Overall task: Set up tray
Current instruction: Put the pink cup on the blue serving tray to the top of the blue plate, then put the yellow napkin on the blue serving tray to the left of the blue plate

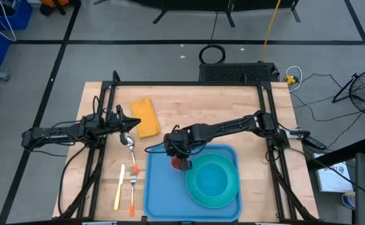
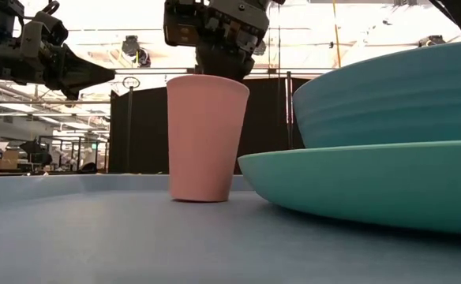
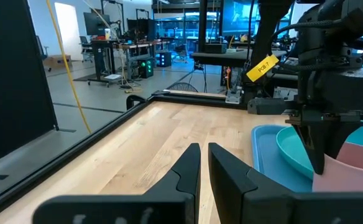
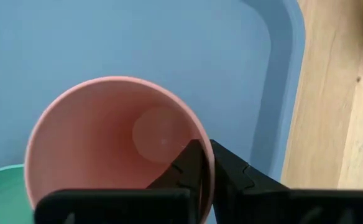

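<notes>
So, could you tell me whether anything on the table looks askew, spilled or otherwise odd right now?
Nothing stands out. The pink plastic cup stands upright on the large blue rectangular tray, beside the round turquoise plate and bowl. The right gripper pinches the cup's rim; nothing looks spilled or damaged.

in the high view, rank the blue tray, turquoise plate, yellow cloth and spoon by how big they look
1. Blue tray, largest.
2. Turquoise plate, resting on the tray.
3. Yellow cloth.
4. Spoon, smallest, a thin sliver.
All lie at table height, so camera nearness barely skews this order.
</notes>
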Available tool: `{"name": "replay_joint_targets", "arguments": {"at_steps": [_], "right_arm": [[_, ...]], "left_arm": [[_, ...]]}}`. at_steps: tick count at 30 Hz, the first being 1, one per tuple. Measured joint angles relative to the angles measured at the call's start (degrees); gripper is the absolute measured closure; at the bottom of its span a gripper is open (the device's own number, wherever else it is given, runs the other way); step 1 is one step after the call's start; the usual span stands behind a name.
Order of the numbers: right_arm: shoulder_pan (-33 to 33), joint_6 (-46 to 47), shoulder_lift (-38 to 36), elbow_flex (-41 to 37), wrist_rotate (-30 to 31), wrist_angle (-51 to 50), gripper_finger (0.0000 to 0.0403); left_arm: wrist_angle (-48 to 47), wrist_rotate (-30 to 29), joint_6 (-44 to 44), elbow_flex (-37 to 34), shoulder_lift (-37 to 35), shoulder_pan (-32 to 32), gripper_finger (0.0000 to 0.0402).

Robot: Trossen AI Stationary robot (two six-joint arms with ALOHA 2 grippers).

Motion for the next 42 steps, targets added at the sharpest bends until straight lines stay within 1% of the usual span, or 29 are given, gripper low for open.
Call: {"name": "replay_joint_targets", "arguments": {"at_steps": [11, 16, 22, 26, 28, 30, 32, 37, 38, 40, 42], "right_arm": [[-0.02, -0.48, -0.43, -0.09, 0.00, 0.18, 0.0306], [-0.03, -1.38, -3.02, 0.01, 0.08, 0.13, 0.0278], [-0.20, -3.18, -9.86, 0.07, 0.22, -3.45, 0.0258], [-0.69, -5.37, -15.88, 0.06, 0.27, -7.03, 0.0255], [-0.70, -7.97, -20.00, -1.63, 0.23, -7.33, 0.0262], [-0.70, -10.59, -25.40, -5.89, 0.33, -4.97, 0.0276], [-0.70, -12.62, -31.52, -12.34, 0.29, 0.95, 0.0299], [-2.81, -14.76, -48.70, -33.70, 0.03, 16.71, 0.0383], [-3.67, -14.64, -52.11, -38.03, 0.05, 19.97, 0.0392], [-5.88, -14.07, -58.72, -46.54, 0.17, 26.33, 0.0394], [-8.67, -13.31, -64.53, -54.67, 0.22, 33.06, 0.0390]], "left_arm": [[-0.03, 0.00, 0.04, 0.00, -0.02, 0.02, 0.0371], [-0.07, 0.01, -0.04, 0.00, 0.01, 0.01, 0.0371], [-0.13, 0.31, -0.18, 0.00, 0.01, 0.01, 0.0371], [-0.34, 0.31, -0.20, 0.00, -0.02, 0.00, 0.0371], [-0.64, 0.31, -0.20, 0.00, 0.01, -0.01, 0.0371], [-1.25, 0.14, -0.20, 0.00, 0.01, -0.01, 0.0371], [-1.75, -0.04, -0.27, 0.00, 0.01, 0.01, 0.0371], [-1.84, -0.70, -1.48, 0.00, -0.01, -0.01, 0.0371], [-1.87, -1.46, -2.21, 0.00, 0.01, -0.01, 0.0371], [-2.26, -3.66, -3.52, 0.00, 0.00, 0.01, 0.0371], [-2.95, -7.22, -5.79, 0.00, 0.01, 0.04, 0.0371]]}}
